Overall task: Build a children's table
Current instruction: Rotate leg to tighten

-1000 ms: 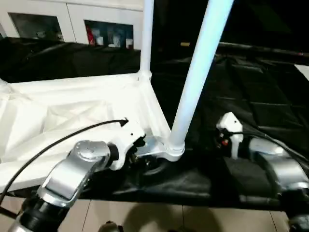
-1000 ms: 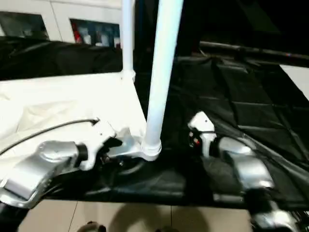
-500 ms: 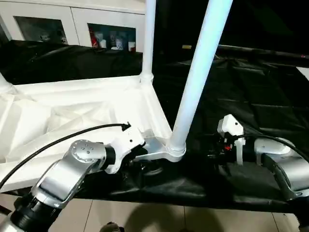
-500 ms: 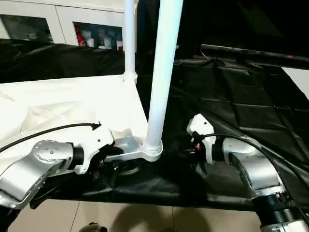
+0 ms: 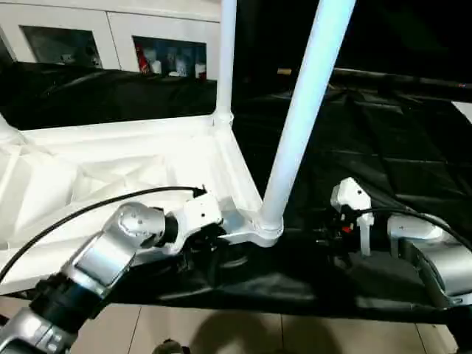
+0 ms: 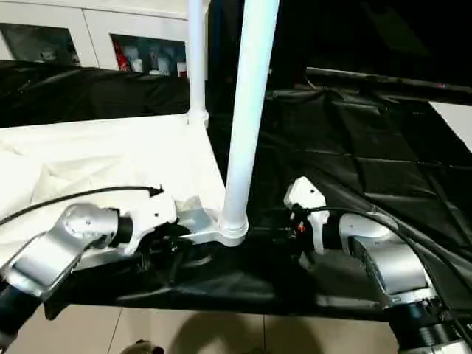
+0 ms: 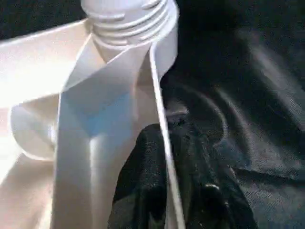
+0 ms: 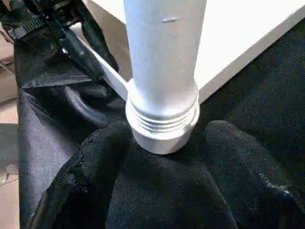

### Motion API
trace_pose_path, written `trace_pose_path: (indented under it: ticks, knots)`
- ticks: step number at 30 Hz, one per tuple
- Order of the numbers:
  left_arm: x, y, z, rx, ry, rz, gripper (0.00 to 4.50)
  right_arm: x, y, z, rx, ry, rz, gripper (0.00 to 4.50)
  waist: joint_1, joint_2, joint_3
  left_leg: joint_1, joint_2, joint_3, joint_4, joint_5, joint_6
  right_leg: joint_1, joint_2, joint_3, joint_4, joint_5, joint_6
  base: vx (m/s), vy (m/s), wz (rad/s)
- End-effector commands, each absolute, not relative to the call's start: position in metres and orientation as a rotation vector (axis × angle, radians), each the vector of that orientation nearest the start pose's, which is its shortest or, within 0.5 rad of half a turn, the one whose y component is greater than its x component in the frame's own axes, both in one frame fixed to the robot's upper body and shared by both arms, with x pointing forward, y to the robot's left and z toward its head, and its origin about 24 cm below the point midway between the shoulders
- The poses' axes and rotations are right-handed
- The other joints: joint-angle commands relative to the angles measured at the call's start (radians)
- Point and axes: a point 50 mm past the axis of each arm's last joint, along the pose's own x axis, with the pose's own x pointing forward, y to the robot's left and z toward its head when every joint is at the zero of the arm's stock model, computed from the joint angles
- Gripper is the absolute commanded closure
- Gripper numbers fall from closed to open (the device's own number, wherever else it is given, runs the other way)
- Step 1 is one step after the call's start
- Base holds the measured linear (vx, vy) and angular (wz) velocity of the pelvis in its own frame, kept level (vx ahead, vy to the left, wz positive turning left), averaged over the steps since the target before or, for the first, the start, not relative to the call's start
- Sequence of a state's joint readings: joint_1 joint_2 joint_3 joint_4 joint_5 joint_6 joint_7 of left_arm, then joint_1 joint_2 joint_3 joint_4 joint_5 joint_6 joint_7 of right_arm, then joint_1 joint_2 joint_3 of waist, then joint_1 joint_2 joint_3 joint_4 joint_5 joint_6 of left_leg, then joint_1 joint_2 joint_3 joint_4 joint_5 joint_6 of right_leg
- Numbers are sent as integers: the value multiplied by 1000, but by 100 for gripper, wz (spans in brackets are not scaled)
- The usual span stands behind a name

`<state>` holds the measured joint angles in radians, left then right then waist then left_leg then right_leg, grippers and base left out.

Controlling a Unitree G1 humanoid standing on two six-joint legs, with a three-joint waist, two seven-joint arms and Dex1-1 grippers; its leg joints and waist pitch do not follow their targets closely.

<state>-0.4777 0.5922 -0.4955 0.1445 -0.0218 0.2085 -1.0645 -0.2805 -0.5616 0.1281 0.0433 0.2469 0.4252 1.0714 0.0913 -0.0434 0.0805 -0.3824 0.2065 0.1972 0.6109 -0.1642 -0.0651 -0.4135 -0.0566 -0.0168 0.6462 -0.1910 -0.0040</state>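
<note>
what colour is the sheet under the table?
Black sheet; clearest in the right eye view.

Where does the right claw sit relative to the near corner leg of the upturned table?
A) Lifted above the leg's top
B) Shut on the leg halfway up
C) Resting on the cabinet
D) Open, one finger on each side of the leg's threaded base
D: in the right wrist view the right claw is open, its black fingers flanking the threaded base of the near corner leg.
</note>
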Motion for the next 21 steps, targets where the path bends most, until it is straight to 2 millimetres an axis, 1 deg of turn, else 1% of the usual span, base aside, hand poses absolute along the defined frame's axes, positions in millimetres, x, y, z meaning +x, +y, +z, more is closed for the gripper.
trace_pose_path:
  ticks: [1,3,4,5,6,7,8,9,10,11,13,14,15,17,18,19,21]
  knots:
    - [283,127,70,718,365,-1449,425,271,-180,80,-199,378,1115,139,4,16,-84,21,19,-20,-69,-235,-17,45,-62,32,-87,-217,-165,0,0,0]
    - [283,126,70,730,345,-1484,430,270,-180,80,-198,375,1113,139,4,12,-85,23,20,-17,-69,-232,-16,44,-60,31,-84,-181,-181,0,0,0]
    - [283,126,70,731,344,-1487,436,270,-180,80,-198,374,1113,139,7,12,-85,23,19,-15,-67,-235,-12,43,-61,32,-85,-181,-186,0,0,0]
    - [283,126,70,736,328,-1512,439,269,-180,80,-197,371,1112,139,9,16,-85,24,20,-16,-68,-239,-12,43,-62,32,-85,-189,-188,0,0,0]
    - [283,126,70,736,326,-1516,439,269,-180,80,-197,371,1112,139,12,15,-83,25,20,-15,-68,-248,-13,42,-62,32,-88,-213,-182,0,0,0]
    - [283,125,70,736,320,-1526,443,268,-180,80,-196,370,1111,139,15,18,-83,25,20,-15,-69,-256,-17,41,-63,33,-90,-238,-176,0,0,0]
    - [282,125,70,736,316,-1534,446,268,-180,80,-196,369,1111,139,20,19,-83,29,21,-15,-69,-269,-21,39,-64,33,-92,-267,-169,0,0,0]
    - [283,126,70,745,305,-1546,446,267,-180,79,-195,368,1111,139,21,22,-83,31,23,-15,-69,-277,-24,36,-65,33,-93,-276,-168,0,0,0]
    - [284,126,70,767,282,-1575,450,267,-180,79,-191,364,1110,139,22,22,-81,31,21,-15,-70,-291,-25,35,-63,33,-98,-303,-158,0,0,0]
    - [284,127,70,777,273,-1586,450,266,-180,79,-191,363,1109,139,23,24,-83,30,21,-18,-72,-296,-30,37,-65,33,-98,-315,-150,0,0,0]
    - [284,127,71,791,258,-1606,450,266,-179,79,-189,359,1109,139,23,22,-84,28,22,-19,-73,-294,-32,38,-66,32,-97,-305,-149,0,0,0]
    - [285,128,72,801,246,-1616,450,266,-179,78,-188,356,1109,139,22,23,-86,26,22,-20,-74,-290,-34,40,-66,31,-92,-282,-157,0,0,0]
    - [286,129,72,805,240,-1618,450,266,-178,78,-188,355,1109,139,22,23,-86,27,22,-20,-74,-290,-34,39,-66,31,-92,-279,-159,0,0,0]
    - [293,132,73,797,239,-1550,450,266,-177,78,-184,352,1108,139,21,27,-86,28,22,-19,-72,-291,-35,39,-66,32,-92,-267,-166,0,0,0]
    - [298,133,73,771,250,-1488,450,266,-177,78,-183,351,1106,139,21,27,-87,27,22,-19,-72,-287,-35,41,-67,32,-90,-264,-168,0,0,0]
    - [300,134,73,750,261,-1456,450,266,-177,78,-183,350,1106,139,20,28,-85,27,22,-18,-72,-291,-37,39,-66,31,-91,-272,-168,0,0,0]
    - [306,137,73,673,309,-1360,450,266,-176,77,-178,347,1098,139,19,24,-86,26,21,-18,-71,-291,-34,40,-67,31,-92,-289,-166,0,0,0]
